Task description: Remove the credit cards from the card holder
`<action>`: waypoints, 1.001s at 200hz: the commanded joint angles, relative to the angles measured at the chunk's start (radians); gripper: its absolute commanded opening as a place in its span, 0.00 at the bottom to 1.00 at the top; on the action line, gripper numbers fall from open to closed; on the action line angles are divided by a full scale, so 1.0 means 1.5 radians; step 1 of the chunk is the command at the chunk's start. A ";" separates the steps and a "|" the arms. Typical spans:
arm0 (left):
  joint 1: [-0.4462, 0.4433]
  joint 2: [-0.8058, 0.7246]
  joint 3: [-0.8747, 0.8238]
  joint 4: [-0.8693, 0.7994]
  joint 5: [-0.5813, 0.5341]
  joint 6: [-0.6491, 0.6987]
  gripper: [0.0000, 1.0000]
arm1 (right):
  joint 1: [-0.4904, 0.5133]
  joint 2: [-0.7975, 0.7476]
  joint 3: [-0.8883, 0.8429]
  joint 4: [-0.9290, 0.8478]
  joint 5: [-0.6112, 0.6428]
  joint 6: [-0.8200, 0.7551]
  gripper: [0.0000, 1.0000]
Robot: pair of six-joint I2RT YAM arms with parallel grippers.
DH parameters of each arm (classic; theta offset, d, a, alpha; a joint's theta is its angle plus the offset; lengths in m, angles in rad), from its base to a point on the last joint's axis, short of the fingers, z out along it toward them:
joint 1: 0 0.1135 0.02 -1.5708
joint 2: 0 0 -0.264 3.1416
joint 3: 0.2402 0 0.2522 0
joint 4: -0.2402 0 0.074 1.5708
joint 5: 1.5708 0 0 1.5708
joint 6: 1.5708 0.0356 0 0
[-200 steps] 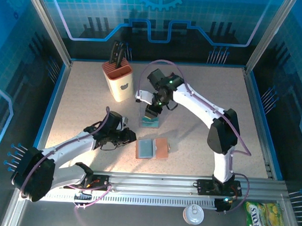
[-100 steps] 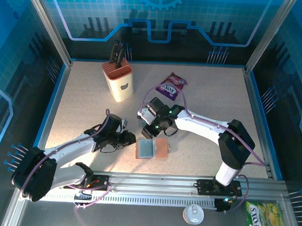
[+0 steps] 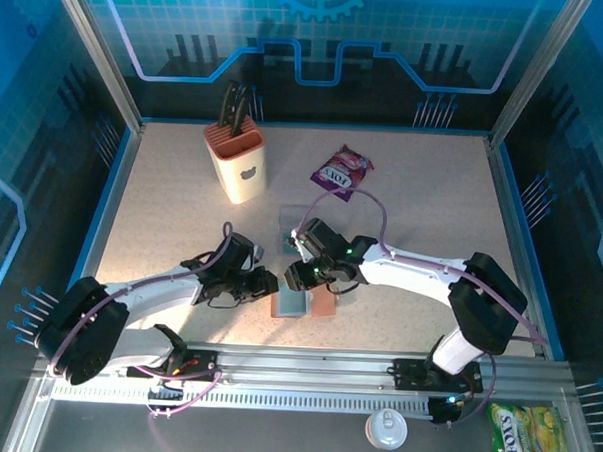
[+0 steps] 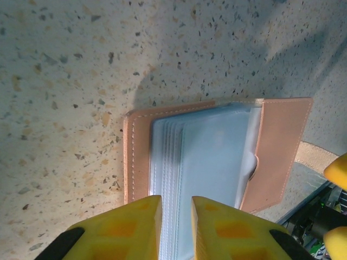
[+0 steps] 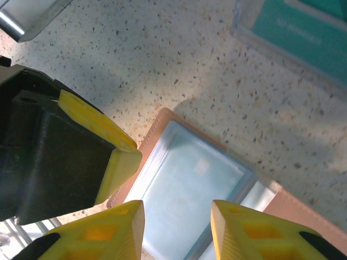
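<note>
Beige speckled worktop [image 3: 422, 221] spans the whole cell. Both white arms reach low over its near middle, the left arm [image 3: 148, 294] from the near left and the right arm [image 3: 420, 271] from the near right. A cream knife block [image 3: 238, 168] stands upright at the far left. A purple snack packet [image 3: 342, 172] lies far of centre, well apart from the arms. The card holder [image 3: 321, 303], tan-brown leather, lies opened flat close to the near edge at centre, between the two claws, with its stack of grey-blue clear sleeves [image 4: 211, 162] facing up. Just far of it, with a strip of bare worktop between, sits a clear tray [image 5: 241, 30] with a teal credit card [image 5: 309, 30] lying in it. The right claw [image 5: 177, 208] hangs over the top sleeve, its fingers part-way apart and nothing between them. The left claw [image 4: 177, 203] sits at the sleeves' left edge, drawn narrow to a slim gap; whether it pinches a sleeve I cannot tell.
</note>
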 commanded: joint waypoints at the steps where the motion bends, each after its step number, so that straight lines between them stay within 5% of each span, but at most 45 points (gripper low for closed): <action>1: -0.012 0.007 -0.005 0.014 -0.006 -0.009 0.22 | 0.010 -0.025 -0.027 0.047 -0.009 0.109 0.37; 90: -0.042 0.030 -0.026 0.043 -0.020 -0.035 0.14 | 0.008 0.034 -0.046 0.068 -0.099 0.208 0.33; 200: -0.044 0.034 -0.030 0.021 -0.044 -0.031 0.11 | 0.013 0.044 -0.055 0.074 -0.091 0.207 0.37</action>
